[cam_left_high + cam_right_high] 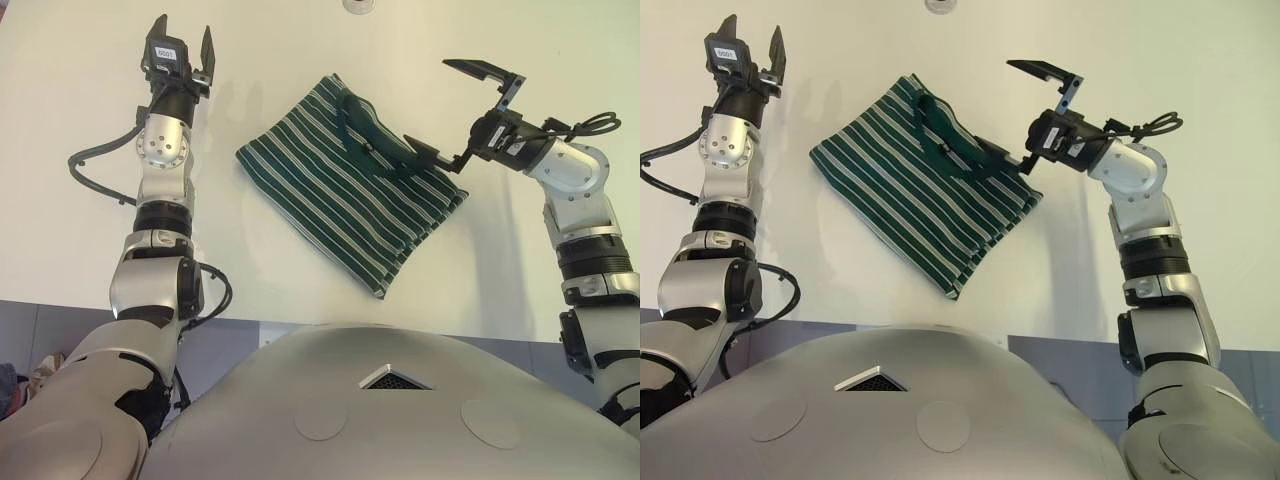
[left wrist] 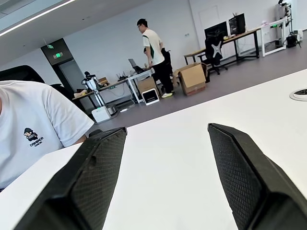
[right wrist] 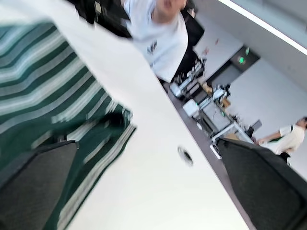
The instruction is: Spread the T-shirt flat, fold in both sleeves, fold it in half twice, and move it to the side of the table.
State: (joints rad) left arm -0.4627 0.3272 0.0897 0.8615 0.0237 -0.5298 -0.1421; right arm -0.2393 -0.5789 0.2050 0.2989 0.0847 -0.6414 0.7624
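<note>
Both tools released: L tool (image 1: 183, 35) clear of folded T-shirt (image 1: 340, 190), R tool (image 1: 432, 105) at its edge

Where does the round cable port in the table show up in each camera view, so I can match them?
Left eye view: the round cable port sits at the top edge, beyond the T-shirt.
Right eye view: top edge, left of centre.
Left wrist view: on the white table, beyond the open fingers of the left gripper.
Right wrist view: between the open fingers of the right gripper, just past the T-shirt.
Shared landmark: that white table.
</note>
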